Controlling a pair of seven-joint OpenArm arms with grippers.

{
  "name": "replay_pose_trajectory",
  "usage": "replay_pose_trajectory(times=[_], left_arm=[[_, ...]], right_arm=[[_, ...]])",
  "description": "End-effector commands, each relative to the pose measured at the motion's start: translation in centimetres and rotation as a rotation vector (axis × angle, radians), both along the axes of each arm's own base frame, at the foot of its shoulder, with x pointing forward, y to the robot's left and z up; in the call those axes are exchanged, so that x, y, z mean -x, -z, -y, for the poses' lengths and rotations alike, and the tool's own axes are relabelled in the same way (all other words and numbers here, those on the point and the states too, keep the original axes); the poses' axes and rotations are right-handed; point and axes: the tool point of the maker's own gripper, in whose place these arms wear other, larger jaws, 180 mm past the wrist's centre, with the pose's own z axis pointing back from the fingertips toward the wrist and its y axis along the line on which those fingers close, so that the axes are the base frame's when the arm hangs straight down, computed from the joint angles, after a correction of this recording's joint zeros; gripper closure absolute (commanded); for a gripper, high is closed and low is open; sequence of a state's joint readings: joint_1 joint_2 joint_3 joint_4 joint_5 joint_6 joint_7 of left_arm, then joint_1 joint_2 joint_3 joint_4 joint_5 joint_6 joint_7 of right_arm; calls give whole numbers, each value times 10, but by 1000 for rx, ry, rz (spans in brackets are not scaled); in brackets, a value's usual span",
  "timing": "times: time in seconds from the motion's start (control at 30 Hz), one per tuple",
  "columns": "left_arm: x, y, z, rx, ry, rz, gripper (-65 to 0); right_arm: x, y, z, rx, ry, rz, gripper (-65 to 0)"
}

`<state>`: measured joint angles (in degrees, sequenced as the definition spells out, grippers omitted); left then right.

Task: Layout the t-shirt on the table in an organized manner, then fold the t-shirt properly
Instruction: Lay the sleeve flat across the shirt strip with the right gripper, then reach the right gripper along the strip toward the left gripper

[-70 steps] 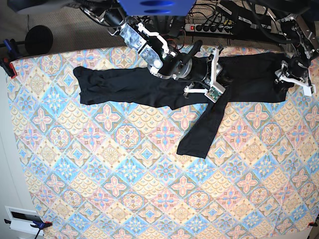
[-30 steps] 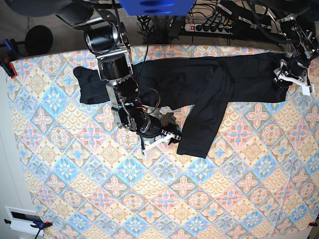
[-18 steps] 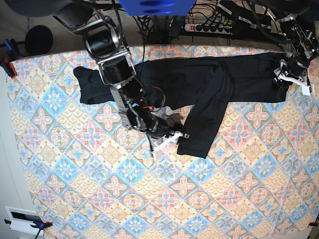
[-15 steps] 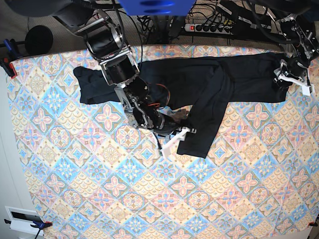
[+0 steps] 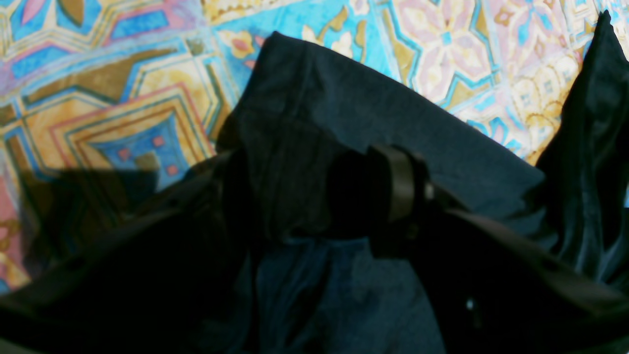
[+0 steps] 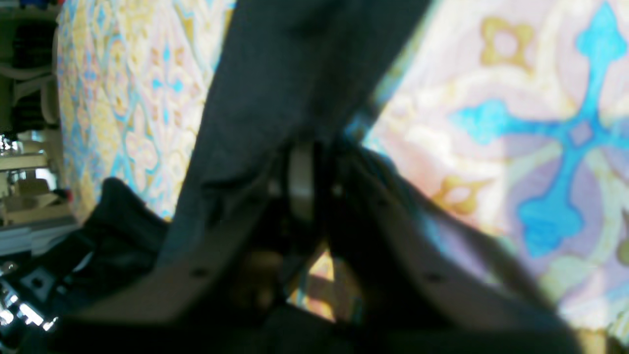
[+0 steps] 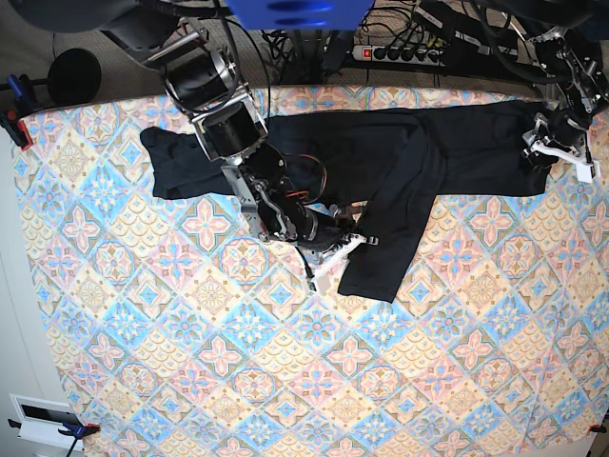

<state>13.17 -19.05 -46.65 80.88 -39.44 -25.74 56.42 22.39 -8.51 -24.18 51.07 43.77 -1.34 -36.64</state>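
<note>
The thin, soft black long-sleeved t-shirt [image 7: 381,157] lies stretched along the 12 o'clock edge of the table [image 7: 238,381] in its pastel diamond-tiled floral cloth, one limp sleeve trailing toward 6 o'clock. The right gripper [image 7: 344,249] is pinched together on that sleeve's edge near the cuff. At 2 o'clock the left gripper [image 7: 549,148] is part open over bunched, creased fabric at the garment's end.
</note>
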Motion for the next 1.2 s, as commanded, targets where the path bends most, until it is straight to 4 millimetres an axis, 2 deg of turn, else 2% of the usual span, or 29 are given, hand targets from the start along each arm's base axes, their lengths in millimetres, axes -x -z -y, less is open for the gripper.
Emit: replay_pose_trajectory(times=[0.0, 0.07, 0.17, 0.27, 0.37, 0.43, 0.53, 0.67, 0.83, 0.97, 1.17], left_arm=[[-8, -14, -9, -25, 2, 43, -346], [-8, -14, -9, -26, 1, 43, -346], [-8, -14, -9, -26, 1, 43, -346], [-8, -14, -9, -26, 1, 43, -346], [-8, -14, -9, -26, 1, 43, -346], [-11, -16, -9, -26, 1, 53, -346], [-14, -18, -10, -28, -2, 59, -346], [-13, -18, -10, -28, -2, 58, -345], [-12, -17, -10, -29, -2, 55, -345], [-12, -17, -10, -28, -1, 52, -345], [-8, -13, -13, -53, 2, 27, -345]], right_arm=[[3, -2, -6, 10, -27, -10, 0], [1, -4, -6, 5, -24, -1, -5], [-6, -27, -14, -23, -35, 63, 0], [-5, -68, -41, -55, -118, 189, 0], [10, -95, -68, -73, -217, 277, 0], [29, -112, -90, -82, -305, 342, 0], [63, -123, -118, -86, -438, 397, 0], [115, -125, -148, -89, -608, 450, 0], [154, -136, -172, -158, -688, 555, 0], [167, -147, -181, -217, -690, 617, 0], [159, -163, -184, -277, -629, 676, 0]])
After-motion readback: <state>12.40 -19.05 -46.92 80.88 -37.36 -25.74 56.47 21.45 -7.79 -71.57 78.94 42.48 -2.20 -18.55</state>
